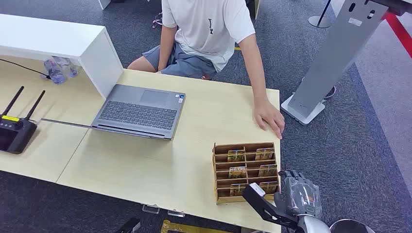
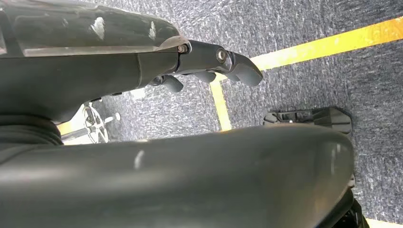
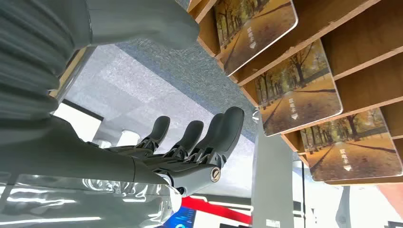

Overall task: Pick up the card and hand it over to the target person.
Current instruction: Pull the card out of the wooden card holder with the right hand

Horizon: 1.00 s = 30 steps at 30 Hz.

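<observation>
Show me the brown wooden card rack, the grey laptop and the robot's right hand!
brown wooden card rack (image 1: 245, 144): head view, top rail.
grey laptop (image 1: 138, 114): head view, keyboard.
right hand (image 1: 301, 195): head view, back of the hand.

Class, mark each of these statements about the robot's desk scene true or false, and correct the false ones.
1. The wooden card rack holds several cards. True.
2. The right hand already holds a card. False: its fingers are spread beside the rack, holding nothing.
3. The laptop is shut. False: it lies open flat, keyboard showing.
4. The person's hand rests on the table. True.
5. A black remote with antennas lies on the laptop. False: it sits apart, on the table.
</observation>
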Each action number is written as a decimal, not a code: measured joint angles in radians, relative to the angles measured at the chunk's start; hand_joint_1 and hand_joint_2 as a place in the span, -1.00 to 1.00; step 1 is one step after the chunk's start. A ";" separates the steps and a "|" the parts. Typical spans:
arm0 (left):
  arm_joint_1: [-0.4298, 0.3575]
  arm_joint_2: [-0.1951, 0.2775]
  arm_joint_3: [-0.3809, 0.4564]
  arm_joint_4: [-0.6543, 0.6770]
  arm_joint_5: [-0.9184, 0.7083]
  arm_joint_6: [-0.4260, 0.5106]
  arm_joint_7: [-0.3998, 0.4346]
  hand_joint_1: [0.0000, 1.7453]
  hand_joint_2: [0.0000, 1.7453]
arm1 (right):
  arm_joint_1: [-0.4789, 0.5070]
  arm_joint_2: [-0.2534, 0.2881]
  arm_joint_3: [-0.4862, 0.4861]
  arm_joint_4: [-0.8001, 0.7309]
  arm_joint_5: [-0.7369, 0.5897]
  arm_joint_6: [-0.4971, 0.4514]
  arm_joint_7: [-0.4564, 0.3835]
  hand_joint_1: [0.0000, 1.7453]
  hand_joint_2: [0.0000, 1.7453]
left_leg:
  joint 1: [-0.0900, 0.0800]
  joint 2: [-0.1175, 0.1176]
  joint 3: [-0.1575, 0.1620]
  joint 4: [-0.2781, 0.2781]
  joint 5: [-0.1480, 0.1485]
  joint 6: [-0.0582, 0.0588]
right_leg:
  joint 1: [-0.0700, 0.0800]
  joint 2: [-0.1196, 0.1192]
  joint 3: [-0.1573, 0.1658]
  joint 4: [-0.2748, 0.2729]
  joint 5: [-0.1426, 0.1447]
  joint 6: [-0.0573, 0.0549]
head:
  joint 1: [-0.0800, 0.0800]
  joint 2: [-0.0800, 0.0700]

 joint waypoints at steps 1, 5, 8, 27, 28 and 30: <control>0.000 0.000 0.000 0.000 0.000 0.000 0.000 -1.00 -1.00 | 0.000 0.000 0.000 0.000 0.000 0.000 0.000 -0.21 1.00 | 0.000 0.000 0.000 0.000 0.000 0.000 | 0.000 0.000 0.000 0.000 0.000 0.000 | 0.000 0.000; 0.000 0.000 0.001 0.001 0.001 0.000 0.000 -1.00 -1.00 | -0.004 0.001 0.005 0.010 -0.010 -0.003 -0.007 -0.17 1.00 | 0.000 0.000 0.000 0.000 0.000 0.000 | 0.000 0.000 0.000 0.000 0.000 0.000 | 0.000 0.000; 0.000 0.001 0.001 0.001 0.002 0.000 0.000 -1.00 -1.00 | -0.008 0.003 0.008 0.019 -0.014 -0.003 -0.009 -0.13 1.00 | 0.000 0.000 0.000 0.000 0.000 0.000 | 0.000 0.000 0.000 0.000 0.000 0.000 | 0.000 0.000; 0.000 0.000 0.000 0.001 0.000 -0.001 -0.006 -1.00 -1.00 | -0.037 0.014 0.047 0.095 -0.081 -0.012 -0.034 0.07 1.00 | 0.000 0.000 0.001 -0.001 0.000 0.000 | 0.000 0.000 0.001 -0.001 0.000 0.000 | 0.000 0.000; 0.000 0.000 -0.001 0.001 0.000 -0.001 -0.006 -1.00 -1.00 | -0.038 0.015 0.049 0.103 -0.086 -0.012 -0.036 0.08 1.00 | 0.000 0.000 0.001 0.000 0.000 0.000 | 0.000 0.000 0.001 -0.001 0.000 0.000 | 0.000 0.000; 0.000 -0.001 -0.001 0.001 0.000 -0.001 -0.007 -1.00 -1.00 | -0.041 0.018 0.053 0.118 -0.094 -0.015 -0.040 0.08 1.00 | 0.000 0.000 0.001 -0.001 0.000 0.000 | 0.000 0.000 0.001 -0.001 0.001 0.000 | 0.000 0.000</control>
